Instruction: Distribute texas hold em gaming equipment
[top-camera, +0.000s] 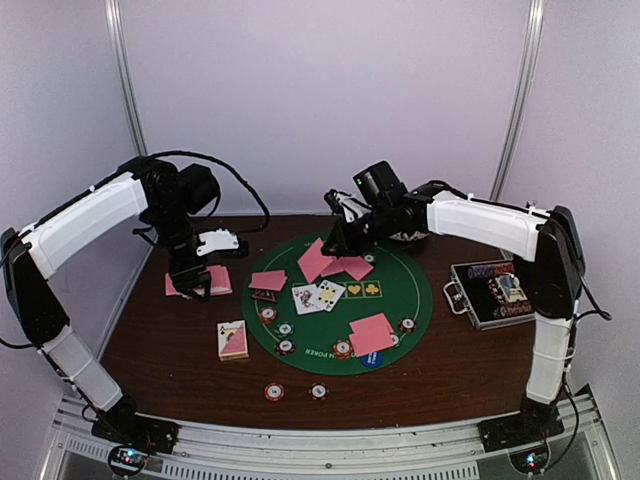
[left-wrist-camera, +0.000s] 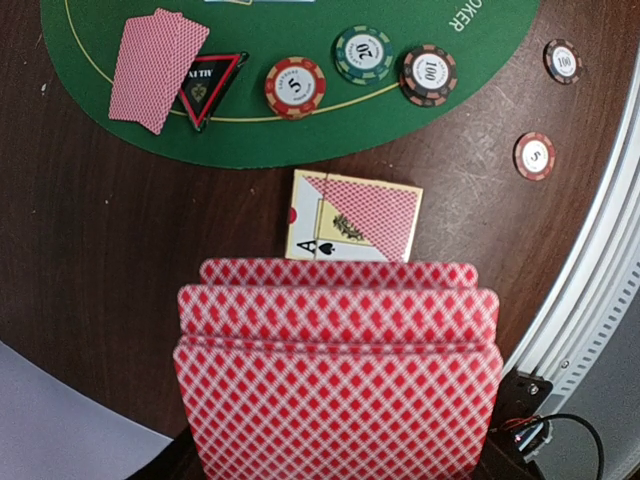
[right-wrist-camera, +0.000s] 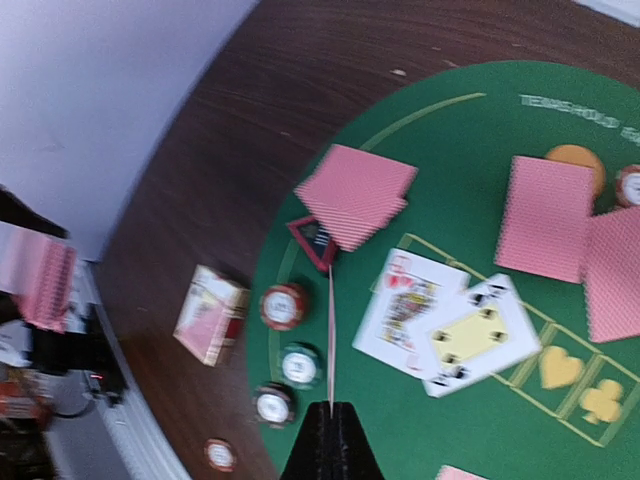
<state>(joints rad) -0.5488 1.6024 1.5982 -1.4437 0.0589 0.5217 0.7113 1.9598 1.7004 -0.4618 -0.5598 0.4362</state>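
My left gripper (top-camera: 192, 283) is shut on a fanned stack of pink-backed cards (left-wrist-camera: 338, 380) over the table's left side; the cards hide its fingers in the left wrist view. My right gripper (right-wrist-camera: 331, 410) is shut on a single card (right-wrist-camera: 330, 335), seen edge-on, held above the green mat (top-camera: 405, 290). On the mat lie two face-up cards (right-wrist-camera: 450, 325), face-down pairs (top-camera: 268, 281) (top-camera: 372, 333), the black red-edged triangle marker (left-wrist-camera: 207, 85), and orange-red (left-wrist-camera: 295, 87), green (left-wrist-camera: 363, 54) and dark (left-wrist-camera: 430, 74) chips. An orange button (right-wrist-camera: 575, 157) and a blue button (top-camera: 372, 359) also sit there.
A card box (top-camera: 233, 340) lies on the wood left of the mat. Two loose chips (top-camera: 274, 391) (top-camera: 318, 391) sit near the front edge. The silver-edged black case (top-camera: 495, 293) with chips lies closed at the right. The metal rail runs along the near edge.
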